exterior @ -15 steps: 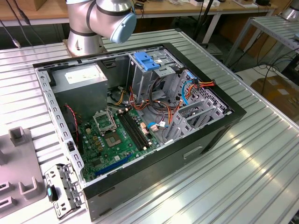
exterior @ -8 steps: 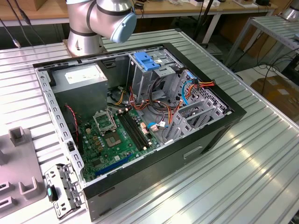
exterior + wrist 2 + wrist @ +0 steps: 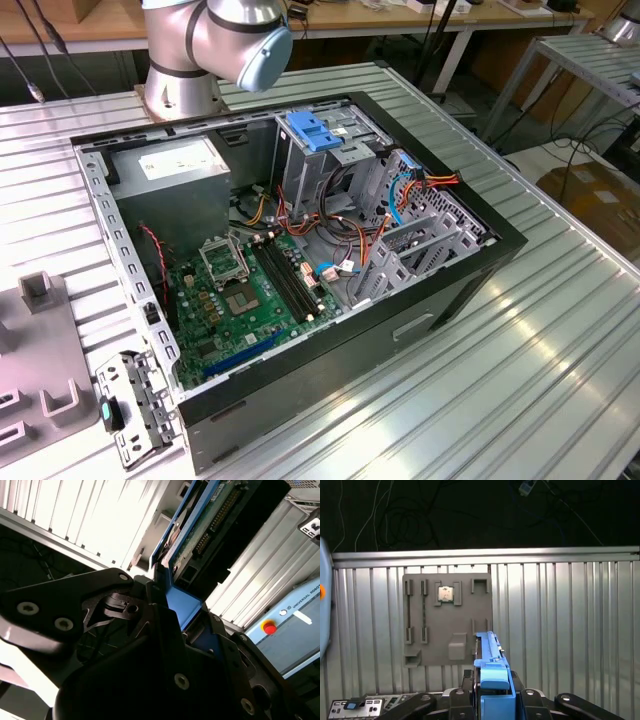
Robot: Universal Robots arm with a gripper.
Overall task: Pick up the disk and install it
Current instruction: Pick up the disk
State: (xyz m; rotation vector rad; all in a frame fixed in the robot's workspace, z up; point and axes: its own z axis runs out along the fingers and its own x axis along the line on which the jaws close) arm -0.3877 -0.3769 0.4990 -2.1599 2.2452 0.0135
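Closest in, the gripper (image 3: pixel 492 692) is seen with its jaws clamped on the disk (image 3: pixel 489 652) by its blue rails in both wrist views, so pick-up is judged done. The disk is held in the air above the ribbed table (image 3: pixel 570 630), and installation is judged not yet done. Its green circuit board (image 3: pixel 207 522) is shown in the second wrist view, a grey fixture plate (image 3: pixel 447 620) in the first, and the open case (image 3: pixel 450 300) in the exterior view.
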